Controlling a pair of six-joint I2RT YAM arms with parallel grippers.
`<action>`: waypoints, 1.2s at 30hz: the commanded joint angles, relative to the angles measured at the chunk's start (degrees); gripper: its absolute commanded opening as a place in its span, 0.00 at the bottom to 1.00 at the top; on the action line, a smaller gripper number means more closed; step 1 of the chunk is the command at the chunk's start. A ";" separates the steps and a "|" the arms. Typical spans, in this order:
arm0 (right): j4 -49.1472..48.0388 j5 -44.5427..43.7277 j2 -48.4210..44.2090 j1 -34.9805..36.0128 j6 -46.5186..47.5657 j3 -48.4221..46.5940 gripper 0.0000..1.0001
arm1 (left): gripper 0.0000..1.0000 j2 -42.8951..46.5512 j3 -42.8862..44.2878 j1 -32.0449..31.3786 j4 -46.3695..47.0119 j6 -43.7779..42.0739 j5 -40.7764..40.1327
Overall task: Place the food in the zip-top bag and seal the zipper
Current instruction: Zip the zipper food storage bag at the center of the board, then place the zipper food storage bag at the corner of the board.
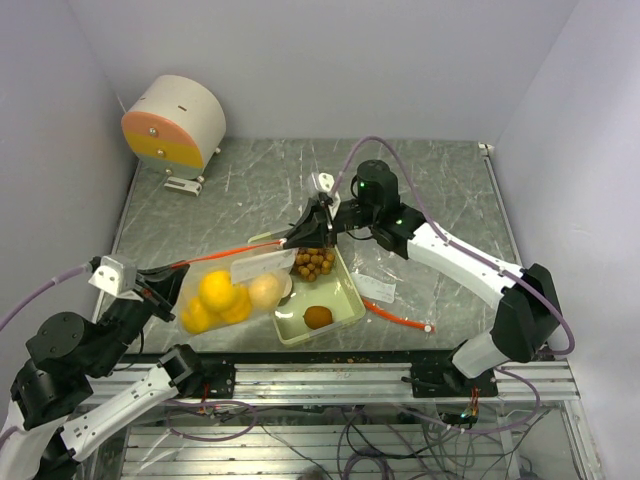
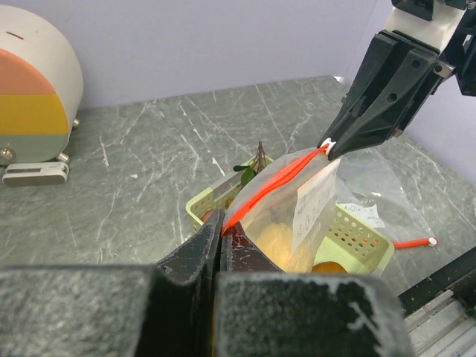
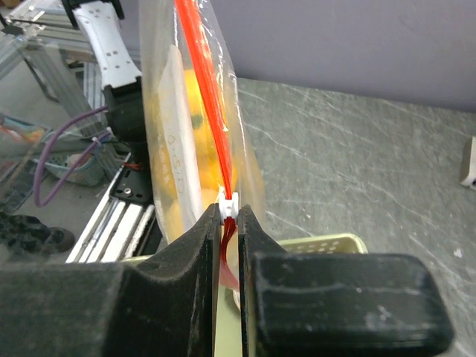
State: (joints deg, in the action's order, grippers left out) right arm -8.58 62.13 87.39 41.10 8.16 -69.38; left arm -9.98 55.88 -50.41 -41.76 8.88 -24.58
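Hanging beside the tray (image 1: 340,290), the bag (image 1: 250,275) looked soft and heavy with yellow fruit (image 1: 215,290); left tool (image 2: 221,223) and right tool (image 3: 230,212) were each clamped on its stiffer red zipper (image 2: 275,182), probably the surest hold.

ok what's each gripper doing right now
left gripper: closed on one end of the red zipper of the zip-top bag
right gripper: closed on the zipper's other end, by the white slider

My left fingers (image 2: 195,260) cover the near left end of the red zipper (image 2: 274,184), and the yellow fruit (image 3: 190,93) is only a blur through the bag (image 3: 160,44).
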 commanded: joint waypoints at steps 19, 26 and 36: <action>-3.71 -14.81 -1.94 -3.13 -10.38 0.13 1.00 | 0.07 -1.71 6.68 0.26 10.55 -1.75 -18.95; 1.33 -25.74 -1.83 -3.13 -17.05 -1.24 1.00 | 0.07 -4.25 -1.48 0.31 24.82 -4.62 -33.68; 2.24 -32.50 -0.08 -3.21 -20.43 0.38 1.00 | 0.07 -15.37 -9.55 0.22 44.07 -13.14 -44.16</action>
State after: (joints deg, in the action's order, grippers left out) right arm -5.96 33.52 86.63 37.95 -9.96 -69.47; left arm -22.41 48.34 -50.39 -10.66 1.15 -60.99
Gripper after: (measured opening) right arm 0.999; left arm 0.075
